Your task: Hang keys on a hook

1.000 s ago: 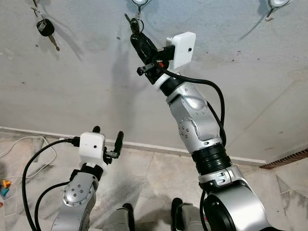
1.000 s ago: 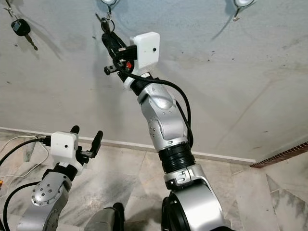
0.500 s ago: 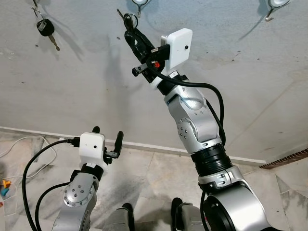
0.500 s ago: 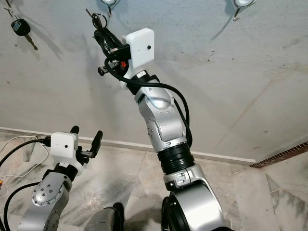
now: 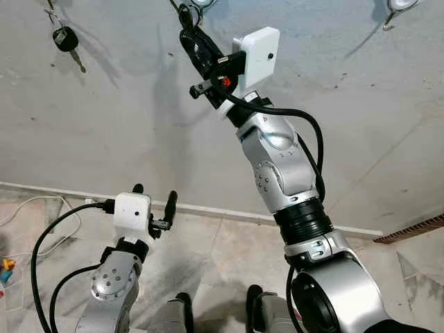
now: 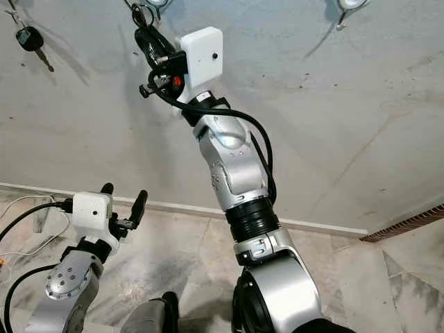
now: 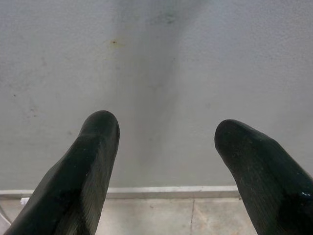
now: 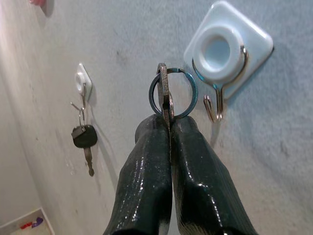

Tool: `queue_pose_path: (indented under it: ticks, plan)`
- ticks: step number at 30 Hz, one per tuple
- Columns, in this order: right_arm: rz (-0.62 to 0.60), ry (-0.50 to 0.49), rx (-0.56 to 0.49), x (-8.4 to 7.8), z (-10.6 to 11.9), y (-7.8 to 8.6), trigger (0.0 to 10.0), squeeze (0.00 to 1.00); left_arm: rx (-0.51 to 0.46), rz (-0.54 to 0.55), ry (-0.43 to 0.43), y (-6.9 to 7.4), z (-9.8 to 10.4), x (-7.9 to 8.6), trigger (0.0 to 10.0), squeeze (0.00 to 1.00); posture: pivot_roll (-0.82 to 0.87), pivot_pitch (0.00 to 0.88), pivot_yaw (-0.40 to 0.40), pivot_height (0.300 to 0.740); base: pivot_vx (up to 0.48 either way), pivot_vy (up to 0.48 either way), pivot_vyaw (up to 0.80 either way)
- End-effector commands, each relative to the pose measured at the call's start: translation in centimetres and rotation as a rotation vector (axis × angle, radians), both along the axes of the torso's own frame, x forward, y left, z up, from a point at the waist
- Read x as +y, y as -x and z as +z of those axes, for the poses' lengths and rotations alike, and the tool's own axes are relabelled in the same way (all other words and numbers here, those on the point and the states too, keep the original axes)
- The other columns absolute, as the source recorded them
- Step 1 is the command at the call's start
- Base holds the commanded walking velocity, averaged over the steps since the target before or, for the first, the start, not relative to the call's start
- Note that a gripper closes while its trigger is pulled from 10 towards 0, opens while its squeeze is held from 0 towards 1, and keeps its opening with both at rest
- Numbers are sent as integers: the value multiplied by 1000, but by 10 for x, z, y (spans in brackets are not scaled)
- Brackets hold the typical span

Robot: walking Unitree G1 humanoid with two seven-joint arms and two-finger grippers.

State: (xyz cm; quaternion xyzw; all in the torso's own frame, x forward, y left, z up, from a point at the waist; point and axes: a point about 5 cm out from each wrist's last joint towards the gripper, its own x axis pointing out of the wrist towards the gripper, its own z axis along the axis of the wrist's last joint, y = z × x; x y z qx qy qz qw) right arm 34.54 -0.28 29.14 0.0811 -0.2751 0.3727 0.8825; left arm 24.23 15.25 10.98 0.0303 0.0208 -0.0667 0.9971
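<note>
**Key Ring Positioned Beside Wall Hook: Alignment Risks**

The right end effector [image 8: 168,129] is raised high against the wall, its two black fingers [image 8: 146,171] pressed together and clamped on the keys [image 8: 165,95]; the key ring [image 8: 173,93] projects beyond the fingertips, just beside the wire hook [image 8: 215,105] of the white wall mount [image 8: 225,46], and is not yet threaded over it. The left end effector [image 7: 166,147] sits low near the floor, idle, fingers spread apart and holding nothing; a second key [image 8: 84,137] already hangs from another hook [image 8: 80,83] further along the wall [image 5: 104,125].

Probable faults from this position: the ring may strike the hook tip edge-on and slide past, since the ring opening appears to stand beside the hook's upturned end rather than over it; early release would let the keys fall to the floor; excess pressure toward the wall could deform the wire or loosen the mount; the clamped grip appears narrow, so a lateral knock may twist the keys between the fingers.
</note>
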Motion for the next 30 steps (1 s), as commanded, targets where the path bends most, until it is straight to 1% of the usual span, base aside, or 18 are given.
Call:
queue_pose_path:
  ticks: [1,11,19,30]
  plan:
    - [34,3,-29,10,5,4,10000,0,19,11,-4,4,-3,3,10000,0,139,307,45,740,0,0,0]
    - [12,-9,16,7,0,-6,10000,0,22,11,-5,6,-3,3,10000,0,145,311,47,740,0,0,0]
    - [10,-14,42,6,-2,-10,10000,0,25,11,-7,7,-3,4,10000,0,151,315,49,740,0,0,0]
    - [18,-27,75,7,-10,-12,10000,0,26,10,-9,7,-3,4,10000,0,148,313,51,740,0,0,0]
